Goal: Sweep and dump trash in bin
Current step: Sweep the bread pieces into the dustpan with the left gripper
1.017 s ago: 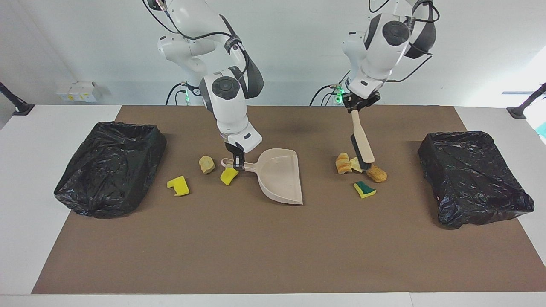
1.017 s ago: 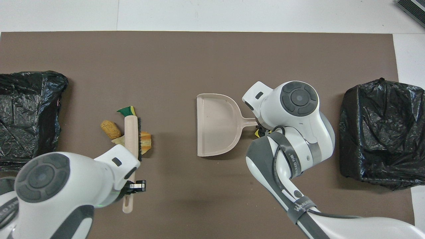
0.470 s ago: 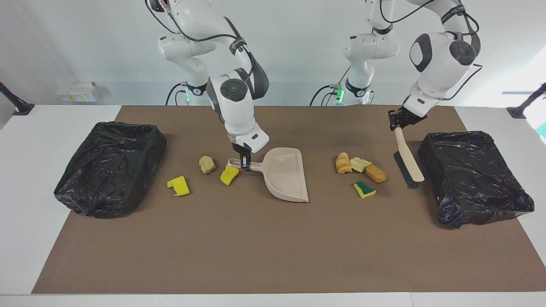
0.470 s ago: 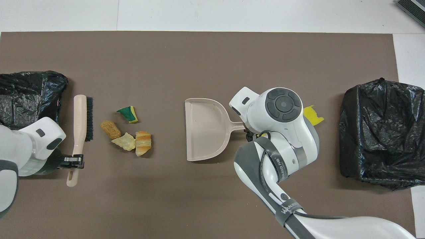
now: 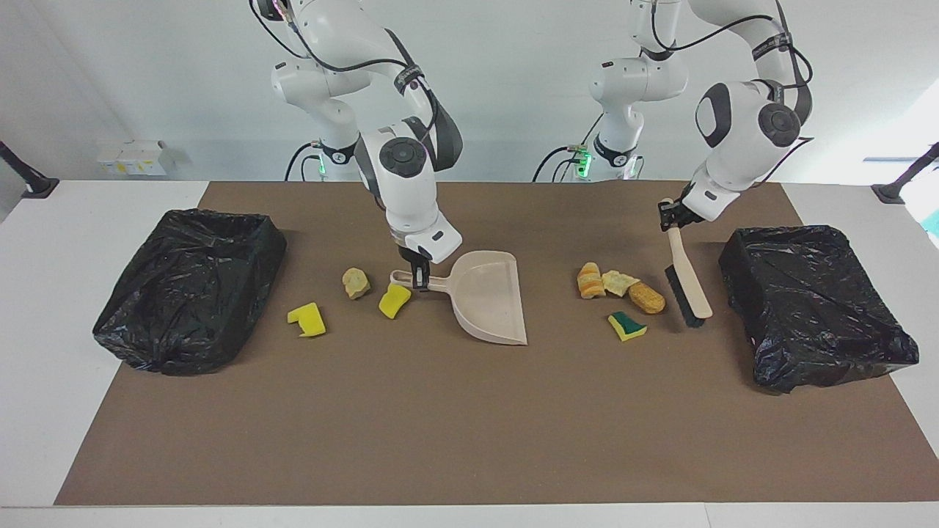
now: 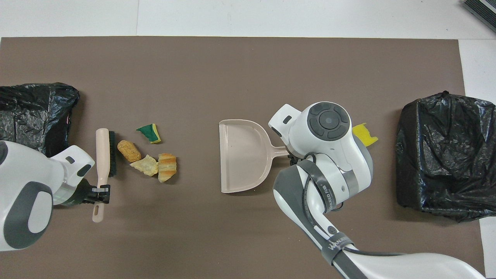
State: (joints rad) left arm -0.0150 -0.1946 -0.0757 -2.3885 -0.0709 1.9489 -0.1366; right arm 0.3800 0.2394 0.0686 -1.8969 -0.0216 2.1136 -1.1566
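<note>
Four pieces of trash lie together: a striped bread lump (image 5: 588, 281) (image 6: 167, 166), a pale yellow scrap (image 5: 620, 281) (image 6: 145, 165), a tan lump (image 5: 647, 297) (image 6: 129, 150) and a green-topped sponge (image 5: 627, 325) (image 6: 149, 133). My left gripper (image 5: 667, 213) (image 6: 101, 190) is shut on the handle of the beige brush (image 5: 688, 275) (image 6: 102, 155). Its bristles hang low beside the tan lump, between the trash and the bin (image 5: 814, 304) (image 6: 31, 112). My right gripper (image 5: 419, 275) is shut on the handle of the beige dustpan (image 5: 488, 297) (image 6: 242, 155), whose mouth faces the cluster.
A tan lump (image 5: 356, 282) and two yellow sponge pieces (image 5: 394, 301) (image 5: 308, 320) lie on the brown mat (image 5: 469, 425) by the dustpan handle. A second black-bagged bin (image 5: 191, 290) (image 6: 445, 155) stands at the right arm's end.
The left arm has carried the brush from amid the cluster toward the bin at its end, then back a little beside the tan lump. The dustpan has shifted slightly toward the cluster.
</note>
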